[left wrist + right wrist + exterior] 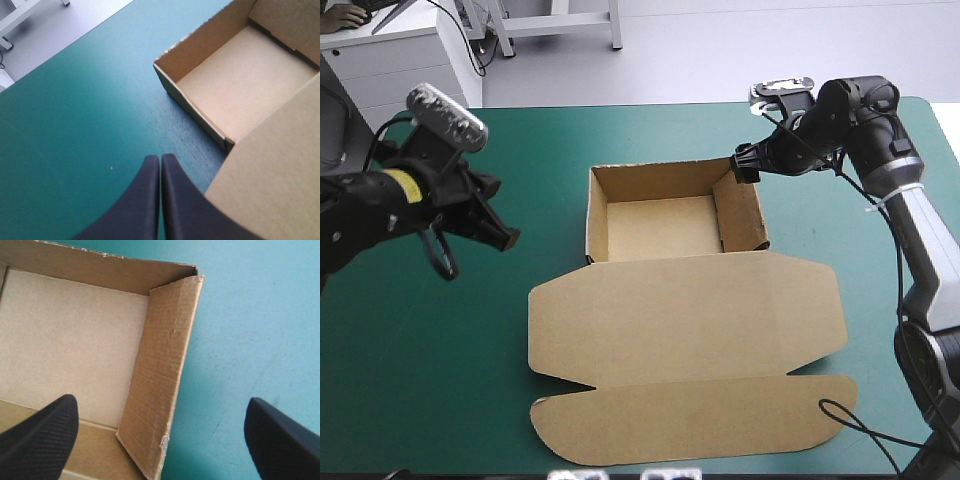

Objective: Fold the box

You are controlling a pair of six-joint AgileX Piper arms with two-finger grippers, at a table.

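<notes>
The box [655, 225] is sitting mid-counter [440, 380], walls raised, its lid [680, 320] lying flat toward the near edge. The right gripper [745, 165] is hovering open over the tray's right wall [740, 215] and is the nearer one. The left gripper [506, 238] is hanging closed, well off to the box's left.
</notes>
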